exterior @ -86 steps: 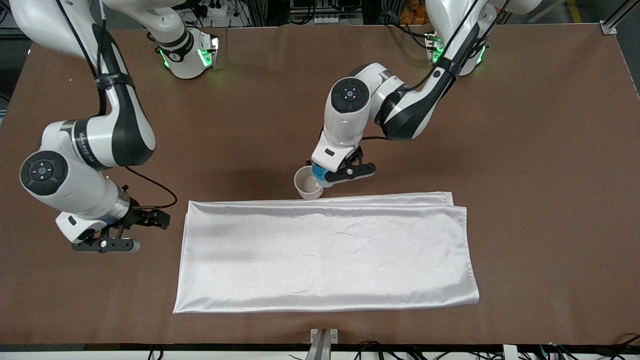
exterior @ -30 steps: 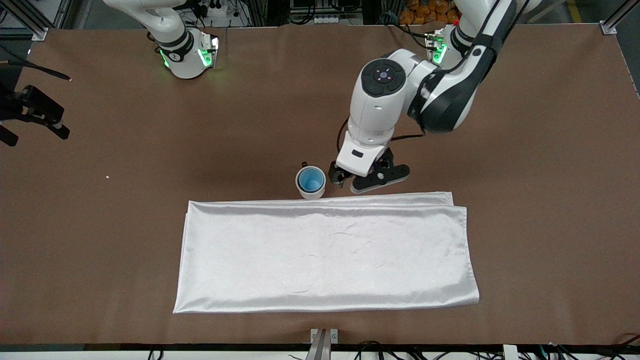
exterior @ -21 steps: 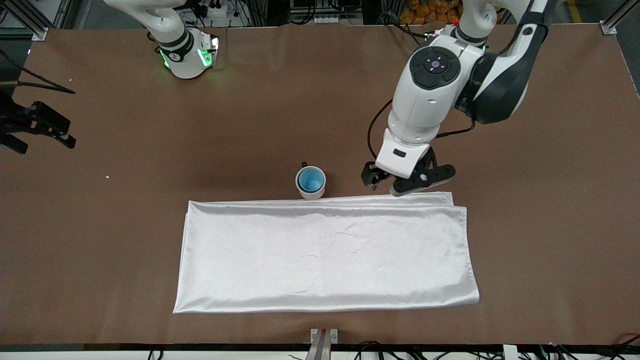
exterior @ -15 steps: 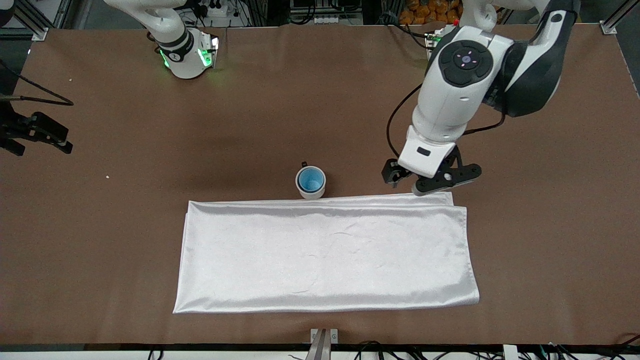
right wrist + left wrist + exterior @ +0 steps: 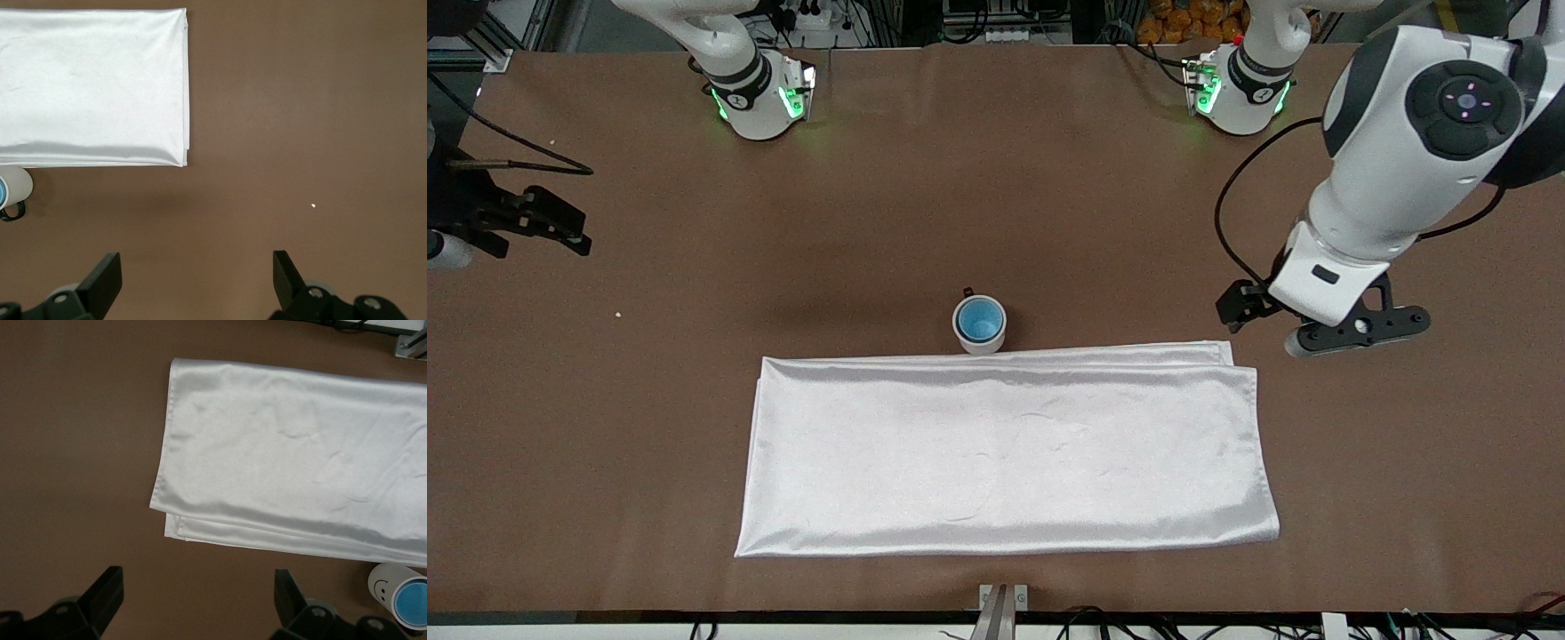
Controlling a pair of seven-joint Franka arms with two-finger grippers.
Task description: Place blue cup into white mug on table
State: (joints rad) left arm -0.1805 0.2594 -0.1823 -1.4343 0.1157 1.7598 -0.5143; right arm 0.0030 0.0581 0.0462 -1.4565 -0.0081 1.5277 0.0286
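front view: blue cup (image 5: 979, 318) sits inside white mug (image 5: 980, 340); placing looks done. left gripper (image 5: 1316, 327) and right gripper (image 5: 516, 233) hang wide open, empty, over table (image 5: 996, 178); next, park.

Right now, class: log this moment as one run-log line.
blue cup: inside white mug | left gripper: open, above table | right gripper: open, waiting
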